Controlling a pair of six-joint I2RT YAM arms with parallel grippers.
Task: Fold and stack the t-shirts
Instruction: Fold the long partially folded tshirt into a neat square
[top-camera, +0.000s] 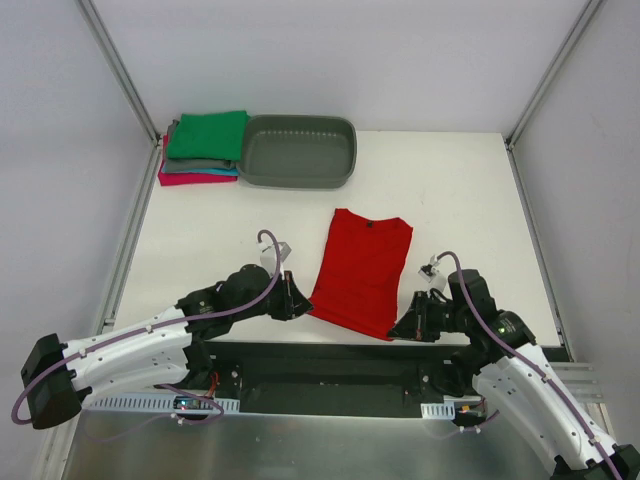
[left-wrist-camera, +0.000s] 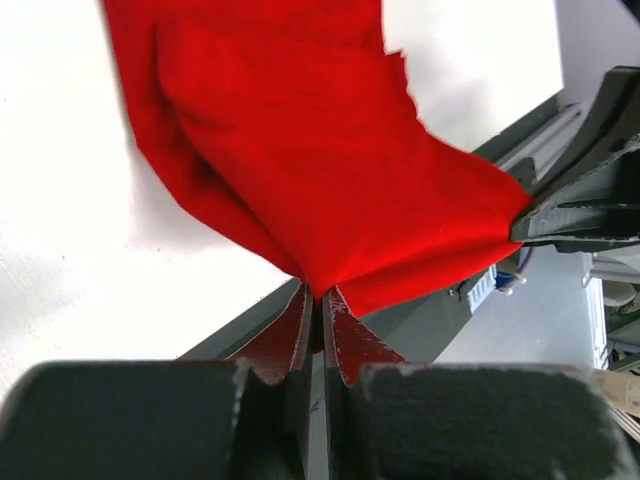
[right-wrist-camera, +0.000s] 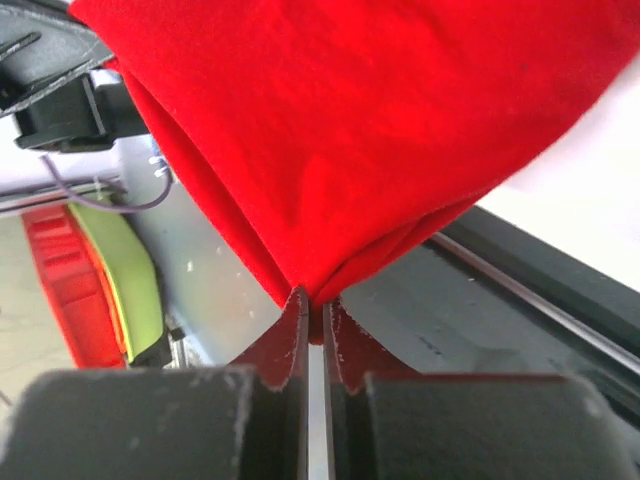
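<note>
On the counter (top-camera: 470, 190), seen from the top camera, the red t-shirt (top-camera: 362, 272) lies as a long strip with no sleeves showing, on the near side of the grey tub (top-camera: 300, 152). A stack of folded t-shirts (top-camera: 205, 148), green on top, sits just beside the tub's left wall. The left fingers (top-camera: 297, 300) and right fingers (top-camera: 402, 326) meet the shirt's two near corners.

In the left wrist view, the left fingers (left-wrist-camera: 290, 340) are clenched on a pinch of red cloth.

In the right wrist view, the right fingers (right-wrist-camera: 285, 345) grip the other corner likewise.

By my judgement the side folds are done; the cross fold and stacking remain.
</note>
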